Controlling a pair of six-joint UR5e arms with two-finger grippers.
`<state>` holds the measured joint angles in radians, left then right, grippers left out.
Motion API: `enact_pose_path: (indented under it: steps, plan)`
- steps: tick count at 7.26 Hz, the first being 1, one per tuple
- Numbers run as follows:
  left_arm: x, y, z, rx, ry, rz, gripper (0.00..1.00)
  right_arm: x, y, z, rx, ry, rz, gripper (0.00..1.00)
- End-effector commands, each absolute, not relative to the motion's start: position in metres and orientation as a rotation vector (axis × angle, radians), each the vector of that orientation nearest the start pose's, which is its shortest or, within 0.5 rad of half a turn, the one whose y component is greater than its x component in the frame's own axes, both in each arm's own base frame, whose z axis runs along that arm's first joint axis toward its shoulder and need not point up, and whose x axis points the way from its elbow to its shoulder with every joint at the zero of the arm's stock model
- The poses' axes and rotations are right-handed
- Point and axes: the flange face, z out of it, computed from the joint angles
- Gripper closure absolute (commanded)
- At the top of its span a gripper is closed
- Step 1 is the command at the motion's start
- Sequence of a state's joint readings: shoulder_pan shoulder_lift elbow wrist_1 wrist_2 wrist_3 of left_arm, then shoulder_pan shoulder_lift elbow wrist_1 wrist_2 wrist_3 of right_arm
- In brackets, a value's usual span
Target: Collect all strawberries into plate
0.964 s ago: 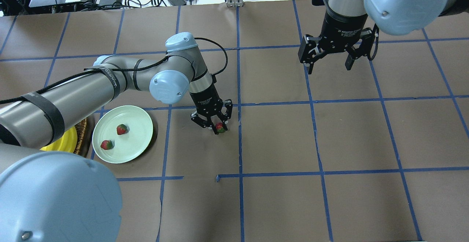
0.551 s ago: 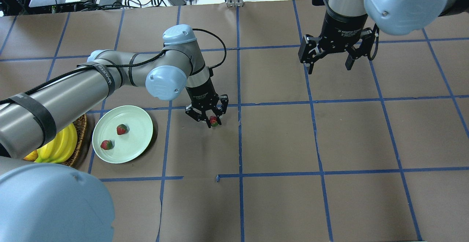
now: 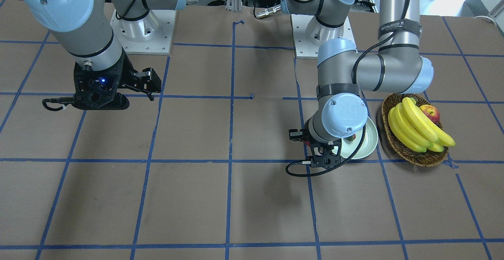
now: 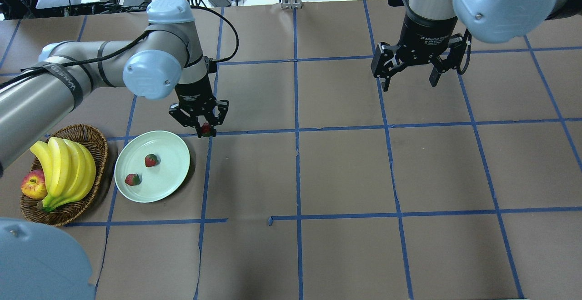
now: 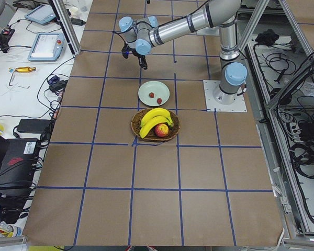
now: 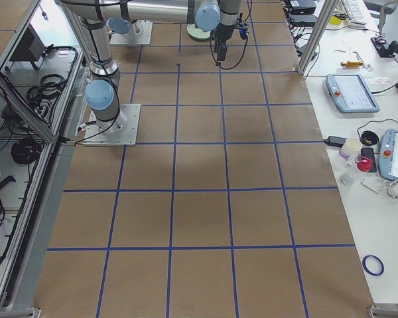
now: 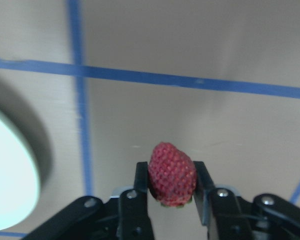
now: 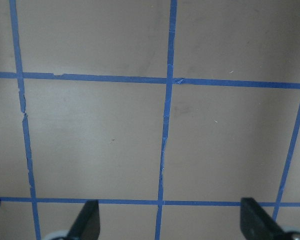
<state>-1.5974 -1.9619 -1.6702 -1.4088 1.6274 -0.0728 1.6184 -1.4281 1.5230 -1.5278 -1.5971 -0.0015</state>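
My left gripper [image 4: 205, 129] is shut on a red strawberry [image 4: 207, 130] and hangs just past the far right rim of the pale green plate [image 4: 170, 184]. In the left wrist view the strawberry [image 7: 171, 174] sits pinched between the two black fingers, with the plate's rim [image 7: 10, 185] at the left edge. Two more strawberries [image 4: 151, 160] [image 4: 132, 179] lie on the plate. My right gripper [image 4: 408, 79] hovers open and empty over the far right of the table; its fingertips [image 8: 87, 222] frame bare paper.
A brown wicker basket [image 4: 93, 138] stands left of the plate, holding bananas [image 4: 63, 168] and an apple [image 4: 32, 185]. Blue tape lines [image 4: 296, 132] grid the brown table cover. Cables and equipment lie beyond the far edge.
My left gripper has carried the strawberry leftward and farther back, from mid-table to the plate's far right rim. The right arm has stayed put.
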Motion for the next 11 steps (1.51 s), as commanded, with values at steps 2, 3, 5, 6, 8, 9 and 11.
enact_pose_path:
  steps: [2,3,5,6,8,9,11]
  plan:
    - [-0.059,-0.554,0.216,0.093,2.984,0.658,1.00,0.156,-0.529,0.433,-0.080,3.159,0.220,0.00]
    - [-0.053,-0.552,0.210,0.078,2.985,0.671,0.92,0.156,-0.529,0.435,-0.080,3.161,0.218,0.00]
    - [-0.050,-0.553,0.208,0.091,2.992,0.676,0.10,0.156,-0.528,0.442,-0.077,3.159,0.196,0.00]
    - [-0.050,-0.553,0.212,0.082,2.996,0.661,0.00,0.153,-0.530,0.445,-0.070,3.161,0.184,0.00]
    - [-0.051,-0.556,0.229,0.068,3.006,0.603,0.00,0.152,-0.529,0.445,-0.072,3.172,0.199,0.00]
    - [-0.052,-0.561,0.247,0.083,3.016,0.534,0.00,0.151,-0.530,0.445,-0.069,3.174,0.192,0.00]
    - [-0.073,-0.569,0.302,-0.011,3.130,0.346,0.00,0.145,-0.529,0.451,-0.041,3.204,0.189,0.00]
